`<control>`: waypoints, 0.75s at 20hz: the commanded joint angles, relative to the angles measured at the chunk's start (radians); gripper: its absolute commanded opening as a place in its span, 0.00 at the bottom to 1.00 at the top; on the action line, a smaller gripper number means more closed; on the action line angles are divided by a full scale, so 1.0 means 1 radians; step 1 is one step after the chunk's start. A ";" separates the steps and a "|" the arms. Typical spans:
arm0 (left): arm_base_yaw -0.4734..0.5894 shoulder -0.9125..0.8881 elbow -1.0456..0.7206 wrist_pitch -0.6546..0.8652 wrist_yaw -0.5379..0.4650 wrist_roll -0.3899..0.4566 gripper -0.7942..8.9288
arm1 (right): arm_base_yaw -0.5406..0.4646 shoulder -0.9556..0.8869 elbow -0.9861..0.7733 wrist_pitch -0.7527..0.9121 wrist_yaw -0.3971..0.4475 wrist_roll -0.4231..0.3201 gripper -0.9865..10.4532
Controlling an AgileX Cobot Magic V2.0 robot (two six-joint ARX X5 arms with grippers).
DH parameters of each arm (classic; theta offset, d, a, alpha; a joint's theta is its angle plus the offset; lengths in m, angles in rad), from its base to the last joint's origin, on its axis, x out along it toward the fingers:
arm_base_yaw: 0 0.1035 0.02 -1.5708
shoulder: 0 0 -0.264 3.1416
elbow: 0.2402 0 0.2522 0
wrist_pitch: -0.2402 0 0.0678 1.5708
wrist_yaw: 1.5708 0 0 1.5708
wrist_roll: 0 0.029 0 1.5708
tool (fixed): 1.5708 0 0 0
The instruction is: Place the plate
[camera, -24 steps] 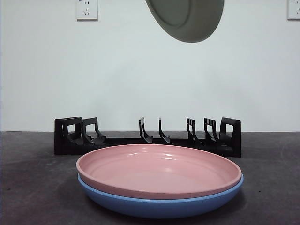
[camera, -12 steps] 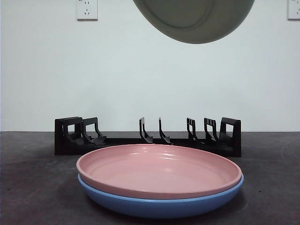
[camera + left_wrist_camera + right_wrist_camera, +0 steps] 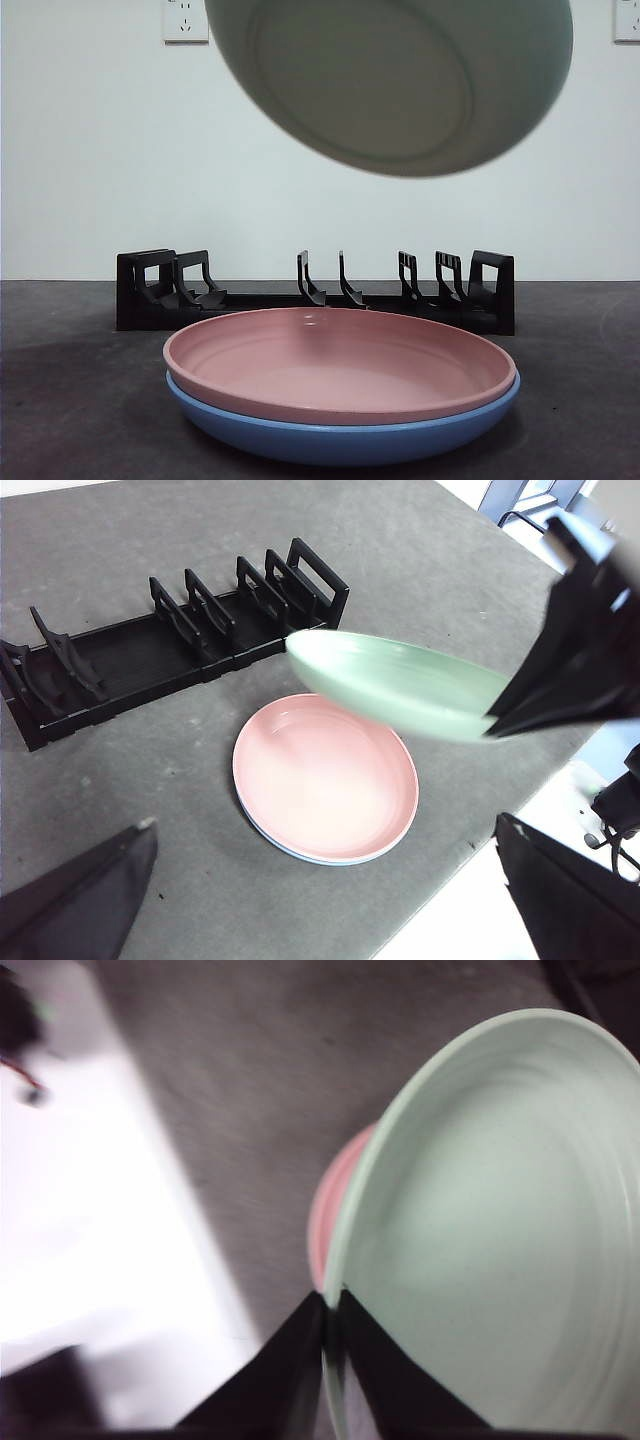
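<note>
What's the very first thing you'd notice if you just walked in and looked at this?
The big pale green plate hanging in the air, pinched at its rim by the right gripper, high above the table. Right under it, a shiny pink plate sits stacked on a blue plate on the dark grey table. Behind them stands a long black plastic dish rack with nothing in its slots.

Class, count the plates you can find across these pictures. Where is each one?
3. A green plate is held in the air by the right gripper; a pink plate is stacked on a blue plate before the rack.
</note>
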 commanded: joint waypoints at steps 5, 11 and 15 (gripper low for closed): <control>-0.006 0.002 0.021 0.005 0.001 0.006 0.63 | 0.129 0.013 -0.207 0.188 0.171 0.037 0.10; -0.006 0.002 0.021 0.005 0.001 0.005 0.63 | 0.167 0.068 -0.373 0.348 0.275 0.045 0.10; -0.006 0.002 0.021 0.005 0.001 0.002 0.63 | 0.166 0.128 -0.433 0.454 0.314 0.045 0.10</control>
